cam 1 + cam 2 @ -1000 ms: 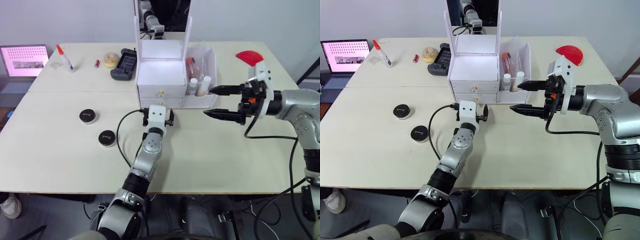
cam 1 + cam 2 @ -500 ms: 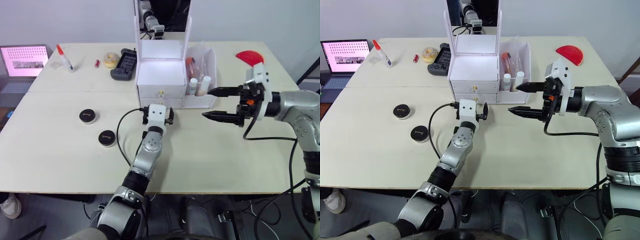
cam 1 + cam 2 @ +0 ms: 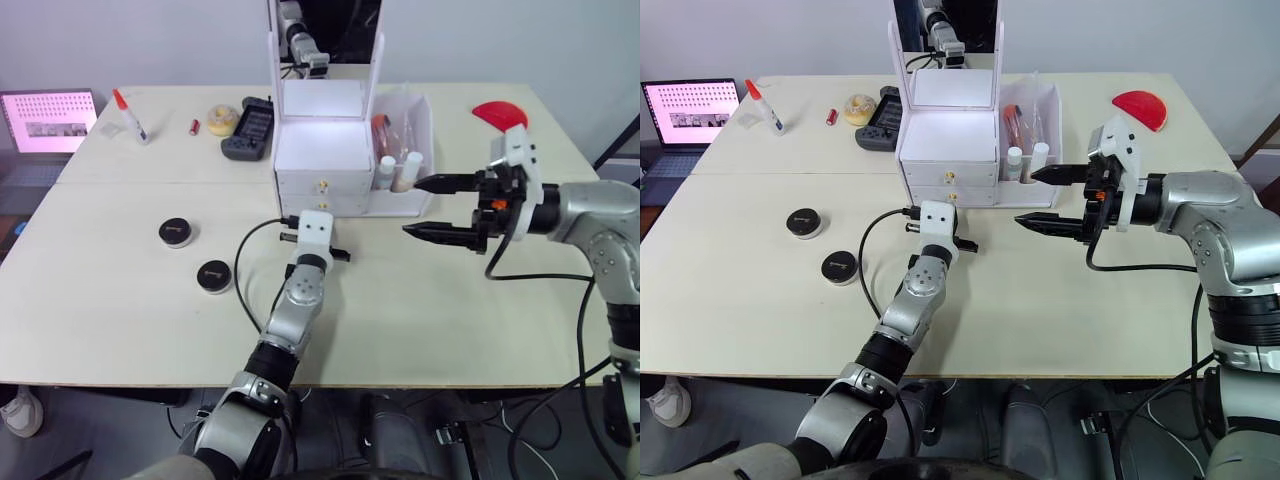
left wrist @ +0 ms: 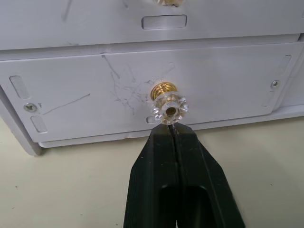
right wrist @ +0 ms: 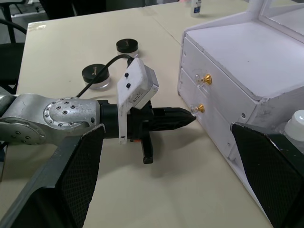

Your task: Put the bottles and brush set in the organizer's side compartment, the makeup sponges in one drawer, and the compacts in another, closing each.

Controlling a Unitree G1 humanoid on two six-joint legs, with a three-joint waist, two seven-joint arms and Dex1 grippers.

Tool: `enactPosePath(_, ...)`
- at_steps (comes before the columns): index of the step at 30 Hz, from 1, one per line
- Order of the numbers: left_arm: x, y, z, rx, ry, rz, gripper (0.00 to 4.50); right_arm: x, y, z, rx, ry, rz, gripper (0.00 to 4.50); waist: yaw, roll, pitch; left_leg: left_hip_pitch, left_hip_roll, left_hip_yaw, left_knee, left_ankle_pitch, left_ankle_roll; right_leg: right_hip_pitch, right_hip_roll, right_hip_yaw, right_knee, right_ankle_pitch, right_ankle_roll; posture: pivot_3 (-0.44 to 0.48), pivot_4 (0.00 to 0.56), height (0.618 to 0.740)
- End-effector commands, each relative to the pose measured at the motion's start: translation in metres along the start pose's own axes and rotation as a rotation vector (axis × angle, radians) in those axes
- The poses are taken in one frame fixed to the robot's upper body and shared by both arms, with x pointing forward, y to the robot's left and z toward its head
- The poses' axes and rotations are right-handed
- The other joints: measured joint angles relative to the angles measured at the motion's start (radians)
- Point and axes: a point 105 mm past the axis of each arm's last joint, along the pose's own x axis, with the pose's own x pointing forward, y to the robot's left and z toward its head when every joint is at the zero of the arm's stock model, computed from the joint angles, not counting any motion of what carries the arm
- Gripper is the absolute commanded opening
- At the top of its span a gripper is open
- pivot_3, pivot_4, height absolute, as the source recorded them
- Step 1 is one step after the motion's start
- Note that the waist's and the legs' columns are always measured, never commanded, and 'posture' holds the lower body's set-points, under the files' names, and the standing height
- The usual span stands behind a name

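so our left gripper has its fingers pressed together, tips just under the gold knob of the lower drawer, touching or nearly touching it; we are not pinching the knob. both drawers look shut. our right gripper hangs with its fingers spread wide and nothing between them, at about 3 o'clock from the organizer, just in front of the side compartment.

as to progress, we judge the first part done: bottles and what looks like the brush set stand in the side compartment. we see no makeup sponges on the table, so they may already be in a closed drawer, though we cannot check inside.

what is left is the compacts: both lie on the table at about 8 o'clock from the organizer, well apart from it. we would guess the lower drawer is meant for them, so it needs opening, filling and closing.
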Motion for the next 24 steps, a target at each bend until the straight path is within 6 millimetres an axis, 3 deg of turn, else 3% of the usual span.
enactPosePath(1, 0.006, -0.023, 0.041, -0.043, -0.123, -0.045, 0.03, -0.004, 0.003, 0.015, -0.05, -0.039, -0.007, 4.5, 0.0, 0.0, 0.0, 0.0, 0.0, 0.0, 0.0, 0.0, 0.0, 0.0, 0.0, 0.0, 0.0, 0.0, 0.0, 0.0, 0.15, 0.737)
enactPosePath(4, 0.006, -0.024, 0.04, -0.052, -0.111, -0.056, 0.03, -0.005, 0.002, 0.015, -0.051, -0.039, -0.011, 4.5, 0.0, 0.0, 0.0, 0.0, 0.0, 0.0, 0.0, 0.0, 0.0, 0.0, 0.0, 0.0, 0.0, 0.0, 0.0, 0.0, 0.15, 0.737)
enactPosePath(6, 0.005, -0.025, 0.041, -0.056, -0.112, -0.061, 0.57, -0.004, 0.002, 0.016, -0.051, -0.039, -0.013, 4.5, 0.0, 0.0, 0.0, 0.0, 0.0, 0.0, 0.0, 0.0, 0.0, 0.0, 0.0, 0.0, 0.0, 0.0, 0.0, 0.0, 0.15, 0.737)
enactPosePath(9, 0.003, -0.025, 0.041, -0.052, -0.11, -0.06, 1.89, -0.004, 0.002, 0.016, -0.051, -0.041, -0.012, 4.5, 0.0, 0.0, 0.0, 0.0, 0.0, 0.0, 0.0, 0.0, 0.0, 0.0, 0.0, 0.0, 0.0, 0.0, 0.0, 0.0, 0.15, 0.737)
enactPosePath(12, 0.003, -0.024, 0.041, -0.056, -0.105, -0.06, 3.47, -0.003, 0.001, 0.017, -0.051, -0.045, -0.011, 4.5, 0.0, 0.0, 0.0, 0.0, 0.0, 0.0, 0.0, 0.0, 0.0, 0.0, 0.0, 0.0, 0.0, 0.0, 0.0, 0.0, 0.15, 0.737)
enactPosePath(17, 0.005, -0.021, 0.051, -0.056, -0.145, -0.053, 3.47, -0.003, 0.001, 0.017, -0.049, -0.044, -0.015, 4.5, 0.0, 0.0, 0.0, 0.0, 0.0, 0.0, 0.0, 0.0, 0.0, 0.0, 0.0, 0.0, 0.0, 0.0, 0.0, 0.0, 0.15, 0.737)
enactPosePath(24, 0.006, -0.023, 0.05, -0.073, -0.138, -0.061, 3.47, -0.004, 0.001, 0.016, -0.048, -0.041, -0.018, 4.5, 0.0, 0.0, 0.0, 0.0, 0.0, 0.0, 0.0, 0.0, 0.0, 0.0, 0.0, 0.0, 0.0, 0.0, 0.0, 0.0, 0.15, 0.737)
